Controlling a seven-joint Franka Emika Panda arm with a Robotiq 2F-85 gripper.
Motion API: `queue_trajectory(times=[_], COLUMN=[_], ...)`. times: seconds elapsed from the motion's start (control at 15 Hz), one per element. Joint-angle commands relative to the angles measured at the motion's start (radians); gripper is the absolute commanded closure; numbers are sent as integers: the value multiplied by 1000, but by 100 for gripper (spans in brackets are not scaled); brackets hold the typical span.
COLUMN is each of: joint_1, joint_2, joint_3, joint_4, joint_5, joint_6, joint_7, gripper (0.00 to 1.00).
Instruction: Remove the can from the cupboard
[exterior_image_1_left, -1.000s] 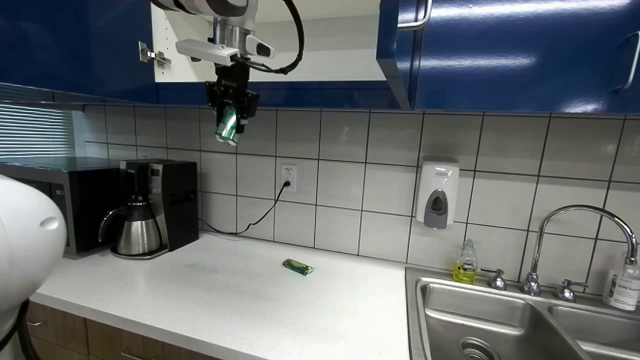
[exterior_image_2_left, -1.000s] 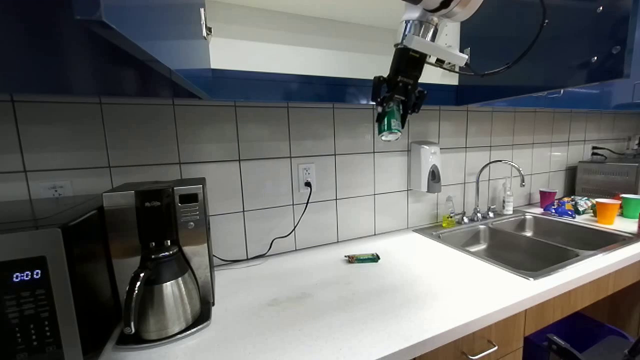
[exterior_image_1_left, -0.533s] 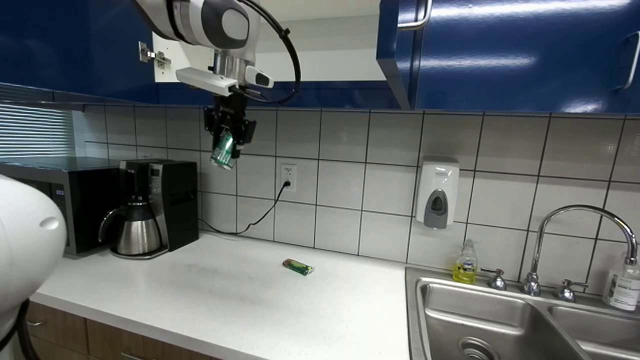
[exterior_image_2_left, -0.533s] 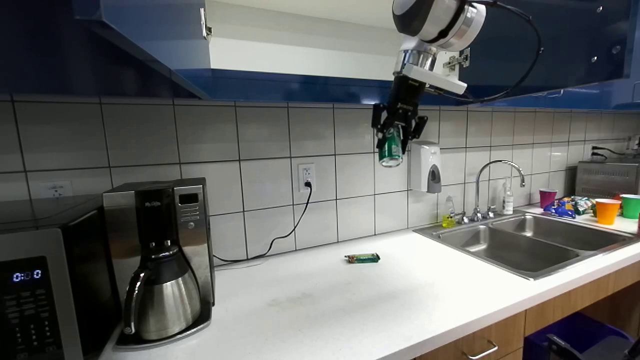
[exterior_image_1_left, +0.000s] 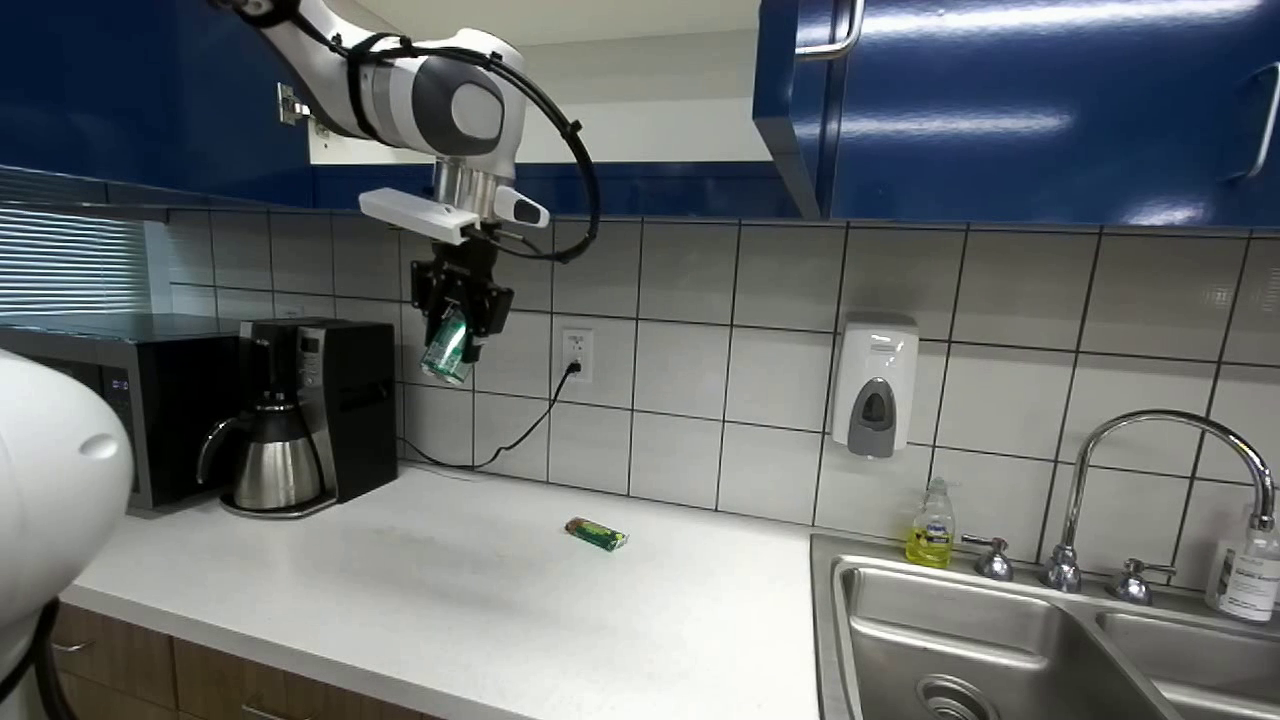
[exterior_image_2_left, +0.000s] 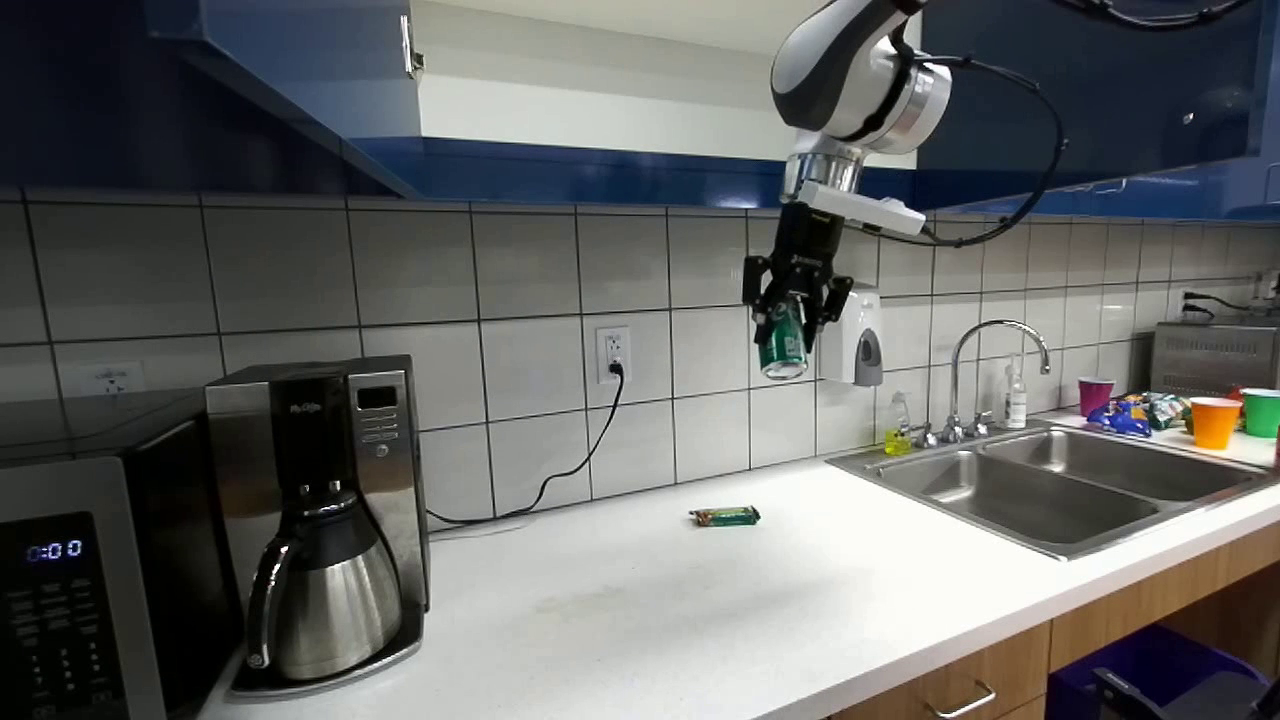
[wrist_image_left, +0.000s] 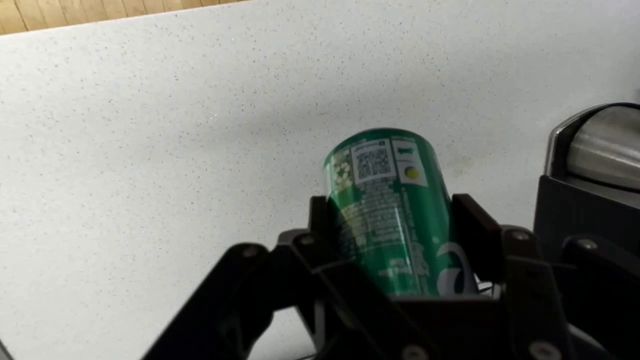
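Observation:
The green can is held in the black gripper in the air, tilted, with its pale silvery end pointing down. In an exterior view the can sits between the fingers of the gripper. In the wrist view the two fingers press on both sides of the can, with the counter below it. The can's upper part is hidden inside the gripper. The cupboard stands open above, with a white interior and blue doors; its blue lower edge also shows. The gripper and can are below and outside it.
The white counter lies below, with a flat green packet on it. A coffee maker and a microwave stand at one end. A sink with a faucet is at the other. A soap dispenser hangs on the tiled wall.
The arm has come down steadily with the can in the gripper. The can has gone from just under the cupboard's lower edge to lower in front of the tiles.

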Motion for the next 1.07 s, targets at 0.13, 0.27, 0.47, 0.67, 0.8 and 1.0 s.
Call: queue_trajectory(times=[0.13, 0.27, 0.47, 0.67, 0.8, 1.0], joint_1=[-22, -21, -19, -19, -20, -23], joint_2=[51, 78, 127, 177, 207, 248], joint_3=[18, 19, 24, 30, 34, 40], joint_4=[-10, -13, -14, -14, -14, -11], joint_5=[15, 16, 20, 26, 33, 38], joint_6=[69, 93, 132, 166, 190, 214], joint_7=[-55, -65, -79, -91, -101, -107], gripper=[62, 62, 62, 62, 62, 62])
